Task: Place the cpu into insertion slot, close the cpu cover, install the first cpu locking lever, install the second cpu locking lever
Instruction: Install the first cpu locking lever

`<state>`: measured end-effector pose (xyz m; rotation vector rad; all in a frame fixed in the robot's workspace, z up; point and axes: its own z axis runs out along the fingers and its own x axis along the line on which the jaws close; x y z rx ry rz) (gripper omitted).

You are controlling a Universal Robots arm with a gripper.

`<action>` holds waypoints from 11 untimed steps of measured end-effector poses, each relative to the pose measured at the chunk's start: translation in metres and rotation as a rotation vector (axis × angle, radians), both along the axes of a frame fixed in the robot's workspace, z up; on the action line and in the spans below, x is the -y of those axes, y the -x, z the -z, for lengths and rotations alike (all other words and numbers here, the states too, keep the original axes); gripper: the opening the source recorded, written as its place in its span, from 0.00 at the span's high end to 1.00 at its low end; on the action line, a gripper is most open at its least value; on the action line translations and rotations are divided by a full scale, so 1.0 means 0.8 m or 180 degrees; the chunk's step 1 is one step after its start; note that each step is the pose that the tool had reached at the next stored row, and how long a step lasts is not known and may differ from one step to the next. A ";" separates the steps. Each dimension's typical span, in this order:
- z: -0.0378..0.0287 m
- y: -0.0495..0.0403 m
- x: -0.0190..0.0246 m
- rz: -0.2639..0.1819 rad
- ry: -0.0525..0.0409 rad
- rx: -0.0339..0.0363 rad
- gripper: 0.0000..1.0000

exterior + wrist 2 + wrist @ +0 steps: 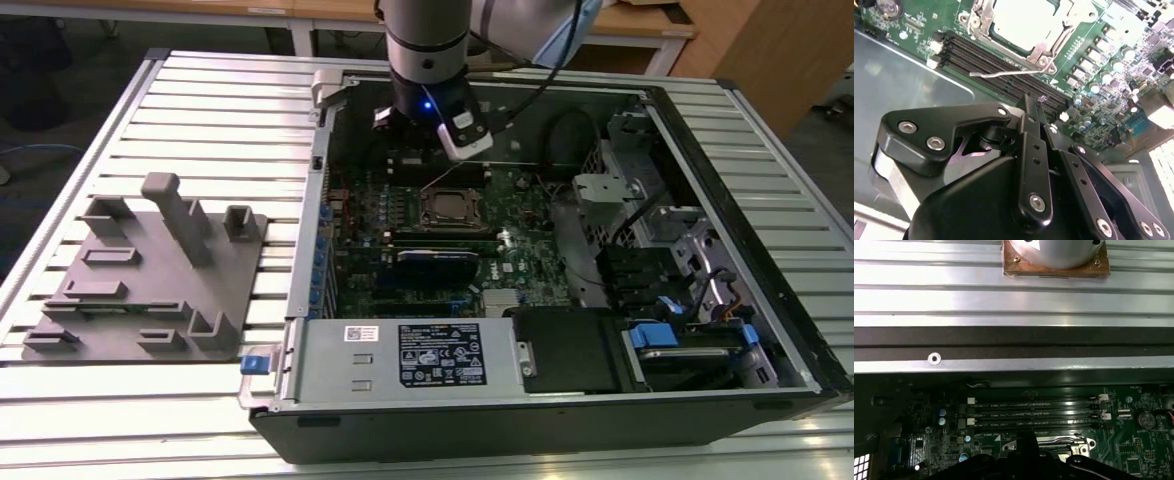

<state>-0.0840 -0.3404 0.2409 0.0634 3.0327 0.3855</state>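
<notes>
The cpu [1021, 22], pale silver-grey, lies in the insertion slot [454, 207] on the green board. The cpu cover [1041, 50], a dull metal frame, lies down around it. One thin locking lever [1004, 74] sticks out free over the memory slots, and in the exterior view it rises from the socket towards the arm. My gripper [1035, 102] hangs just beside that lever's end, above the memory slots, with its black fingers together and nothing between them. In the exterior view the gripper [463, 150] is just behind the socket. The first wrist view has the socket [1054, 444] under the gripper [1026, 440].
Long black memory slots [999, 65] run beside the socket. The open computer case has a power supply [400, 355] at the front and drive bays [667, 250] on the exterior view's right. A grey fixture plate [147, 270] lies on the slatted table at the exterior view's left.
</notes>
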 end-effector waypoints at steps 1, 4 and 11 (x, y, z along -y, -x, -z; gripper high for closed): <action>0.0023 0.000 0.0000 0.0000 0.0004 0.0000 0.90; 0.0079 -0.002 -0.0002 0.0000 0.0018 0.0000 0.90; 0.0144 -0.021 -0.0003 0.0005 0.0035 0.0001 0.90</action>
